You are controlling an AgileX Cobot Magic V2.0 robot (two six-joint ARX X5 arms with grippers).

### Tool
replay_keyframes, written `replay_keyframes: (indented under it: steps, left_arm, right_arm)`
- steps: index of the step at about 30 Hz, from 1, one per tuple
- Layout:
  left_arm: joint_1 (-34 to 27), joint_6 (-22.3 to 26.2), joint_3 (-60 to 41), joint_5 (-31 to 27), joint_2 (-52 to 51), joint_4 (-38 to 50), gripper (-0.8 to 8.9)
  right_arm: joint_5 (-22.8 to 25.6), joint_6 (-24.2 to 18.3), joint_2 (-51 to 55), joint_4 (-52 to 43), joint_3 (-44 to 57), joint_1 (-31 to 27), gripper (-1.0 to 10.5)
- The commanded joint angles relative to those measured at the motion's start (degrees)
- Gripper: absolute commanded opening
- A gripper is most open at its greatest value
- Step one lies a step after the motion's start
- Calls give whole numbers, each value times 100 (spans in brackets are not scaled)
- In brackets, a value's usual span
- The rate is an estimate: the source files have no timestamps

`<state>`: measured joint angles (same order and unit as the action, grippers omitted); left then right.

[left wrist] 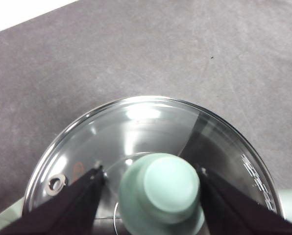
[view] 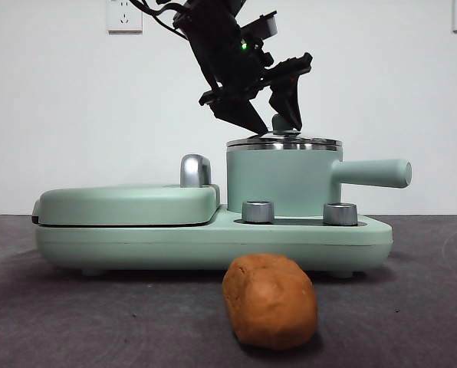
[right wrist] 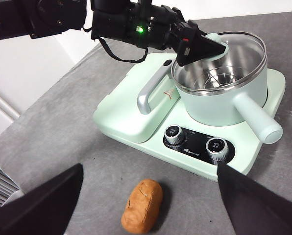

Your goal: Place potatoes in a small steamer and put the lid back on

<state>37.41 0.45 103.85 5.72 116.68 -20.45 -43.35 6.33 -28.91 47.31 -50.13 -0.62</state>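
Left gripper (view: 274,115) is down over the mint-green cylindrical small steamer (view: 281,182) with steel rim and straight green side handle, its black jaws straddling the small mint-green knob (left wrist: 160,193) at the centre of the round clear glass lid (left wrist: 146,122); in the left wrist view one jaw sits on each side of the knob, spread, with a sliver of glass showing between jaw and knob on one side, so not clamped yet as far as I can tell, though contact on the other side is hard to judge at this angle; lid sits flat on the steamer rim, closed; steamer stands on the mint-green cooker base (view: 213,241) beside the flat mint-green griddle cover (view: 125,203) with its steel handle (view: 195,170), two steel dials (right wrist: 174,133) at the front; the orange-brown oblong potato (view: 271,301), matte and dimpled, lies on the dark grey table (view: 60,307) just in front of the base, apart from it, untouched; right gripper (right wrist: 146,196) hangs above the table on the near side, jaws wide apart and holding nothing, potato between and beyond them in its wrist view; progress: essentially at the start; lid not yet off, potato not in the pot; left to do: lift lid clear, pick potato, drop it in steamer, set lid back on.
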Motion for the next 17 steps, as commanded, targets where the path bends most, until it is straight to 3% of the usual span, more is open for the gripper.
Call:
replay_keyframes:
  steps: [1, 8, 17]
  left_arm:
    - [61, 17, 168, -11, 157, 37, 192]
    - [59, 17, 168, -13, 157, 70, 55]
    - [59, 17, 197, -13, -181, -155, 50]
  right_arm:
    - [-11, 46, -20, -28, -105, 11, 434]
    - [-13, 46, -20, -26, -105, 11, 434]
    - [168, 42, -22, -4, -105, 13, 434]
